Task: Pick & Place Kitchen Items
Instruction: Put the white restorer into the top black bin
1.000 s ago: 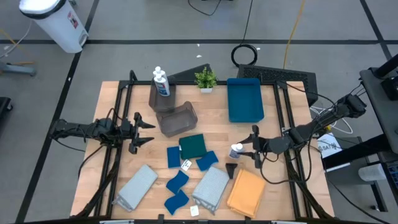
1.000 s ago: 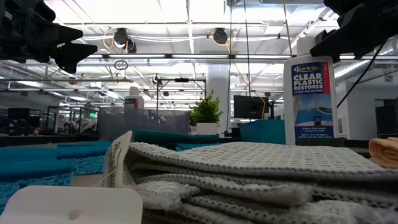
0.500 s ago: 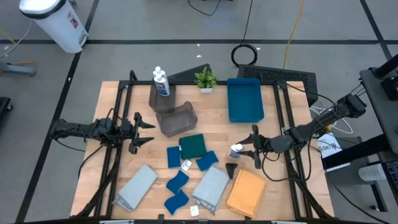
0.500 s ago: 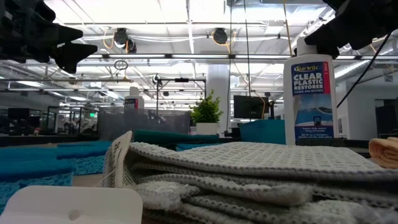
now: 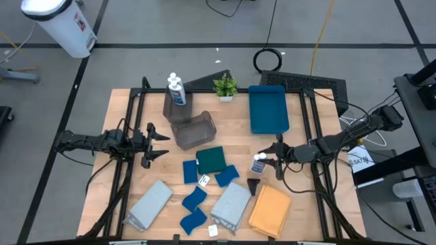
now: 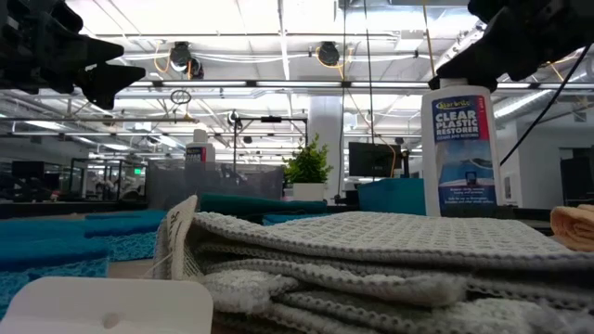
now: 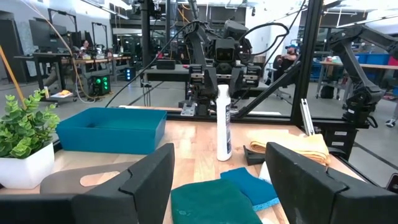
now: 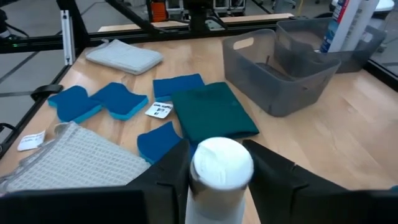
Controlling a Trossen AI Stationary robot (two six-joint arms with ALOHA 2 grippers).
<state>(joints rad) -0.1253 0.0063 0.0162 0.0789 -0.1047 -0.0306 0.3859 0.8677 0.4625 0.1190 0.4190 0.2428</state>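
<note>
- A white bottle (image 5: 258, 164) stands upright on the bench (image 5: 306, 211), long axis vertical, cap up, right of the dark green cloth (image 5: 212, 160) and on the near side of the blue tray (image 5: 268, 109).
- The right gripper (image 5: 268, 158) sits at the bottle's cap; in the right wrist view a finger (image 8: 173, 168) lies on each side of the cap, narrowed close around it. Whether they are gripping cannot be told.
- The left gripper (image 5: 159, 144) hangs spread wide at the bench's left, holding nothing.
- Bare wood lies between bottle and tray; the orange cloth (image 5: 270, 210) and a grey cloth (image 5: 231, 203) lie nearer, and a grey bin (image 5: 195, 129) lies to the left.
</note>
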